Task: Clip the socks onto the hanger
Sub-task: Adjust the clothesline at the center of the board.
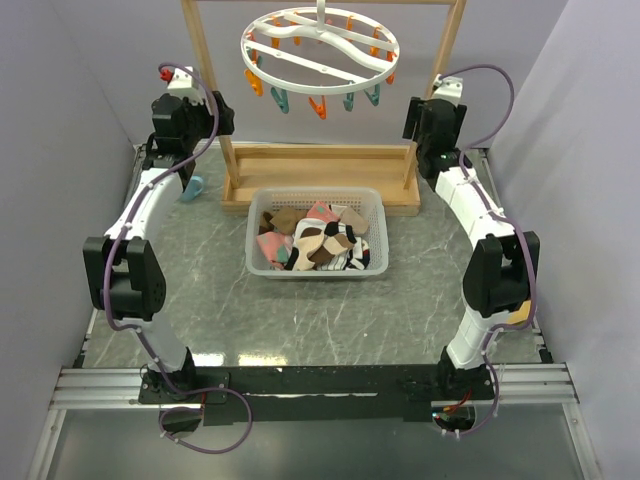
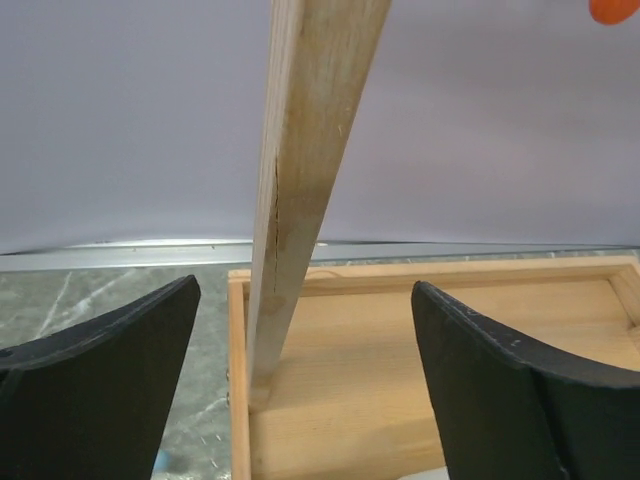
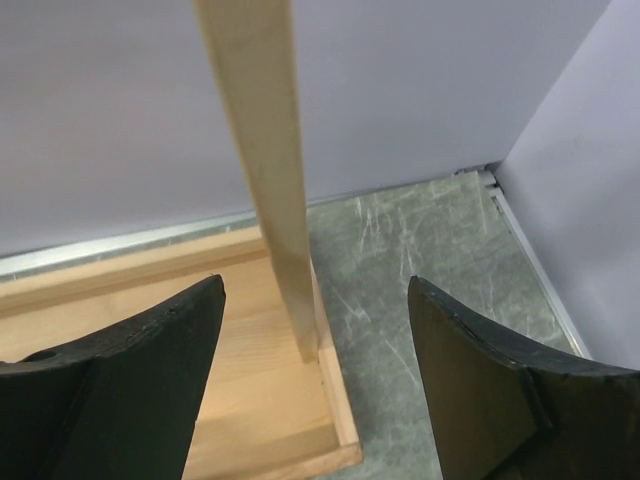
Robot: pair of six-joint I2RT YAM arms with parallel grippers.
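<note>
The socks [image 1: 315, 240], a mixed heap of pink, brown, white and black pieces, lie in a white basket [image 1: 262, 262] at the table's middle. The hanger [image 1: 320, 45], a round white ring with orange and teal pegs, hangs from the wooden frame's crossbar at the back. My left gripper [image 1: 218, 115] is raised beside the frame's left post [image 2: 300, 180]; its jaws [image 2: 305, 285] stand open and hold nothing. My right gripper [image 1: 412, 118] is raised beside the right post [image 3: 265, 170], and it [image 3: 316, 280] is open and holds nothing too. An orange peg [image 2: 612, 8] shows at the left wrist view's top corner.
The wooden frame's base tray [image 1: 320, 175] sits just behind the basket. A small light blue object [image 1: 193, 187] lies on the table under the left arm. Grey walls close in on both sides and at the back.
</note>
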